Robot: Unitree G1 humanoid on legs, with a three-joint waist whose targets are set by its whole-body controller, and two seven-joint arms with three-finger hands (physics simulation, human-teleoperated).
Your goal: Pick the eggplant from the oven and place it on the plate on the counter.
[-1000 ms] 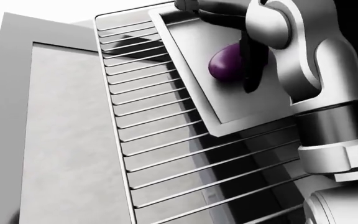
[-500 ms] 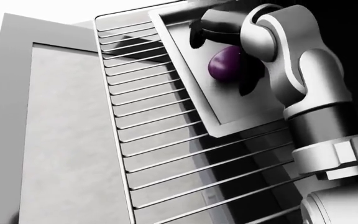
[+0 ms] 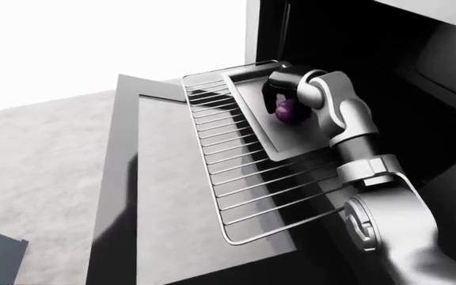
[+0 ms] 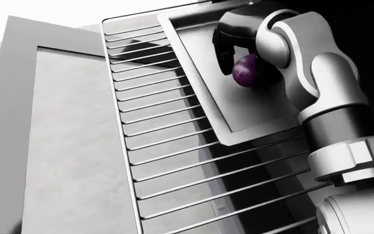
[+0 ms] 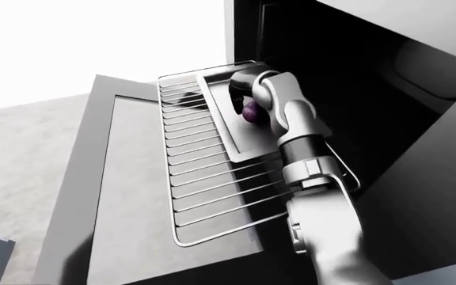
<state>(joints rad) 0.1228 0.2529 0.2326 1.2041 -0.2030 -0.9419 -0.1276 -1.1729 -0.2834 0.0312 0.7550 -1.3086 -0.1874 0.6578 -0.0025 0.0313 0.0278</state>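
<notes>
The purple eggplant point(image 4: 246, 73) lies on a grey baking tray point(image 4: 255, 112) at the top of the head view. The tray sits on the pulled-out wire oven rack point(image 4: 174, 151). My right hand point(image 4: 238, 59) comes in from the right and sits over the eggplant. Its dark fingers point(image 4: 223, 52) curl down round the eggplant's left side, and the wrist hides its right side. The eggplant still rests on the tray. The same grasp shows in the left-eye view point(image 3: 285, 107). The plate and my left hand are not in view.
The open oven door point(image 3: 157, 196) lies flat under the rack, with grey floor point(image 3: 38, 154) to its left. The dark oven cavity point(image 3: 371, 65) is at the upper right. My right forearm point(image 4: 336, 122) crosses the rack's right side.
My right hand has moved down over the eggplant and its fingers have curled from spread to closed round it. The eggplant has shifted slightly right on the tray.
</notes>
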